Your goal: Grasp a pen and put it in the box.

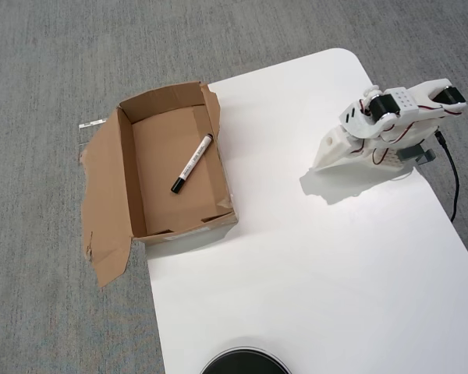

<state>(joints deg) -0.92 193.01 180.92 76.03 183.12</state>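
The pen (192, 164), white with a black cap, lies diagonally on the floor of the brown cardboard box (126, 167), cap end toward the front. The box is open-topped with ragged flaps spread to the left. It sits at the left edge of the white table (312, 265). My gripper (326, 158) is far to the right of the box, on the folded white arm (390, 117). It points down-left just above the table. No gap shows between its jaws and it holds nothing.
Grey carpet (47, 62) surrounds the table on the left and top. A black cable (453, 179) runs along the right table edge behind the arm. A round black object (246, 363) pokes in at the bottom edge.
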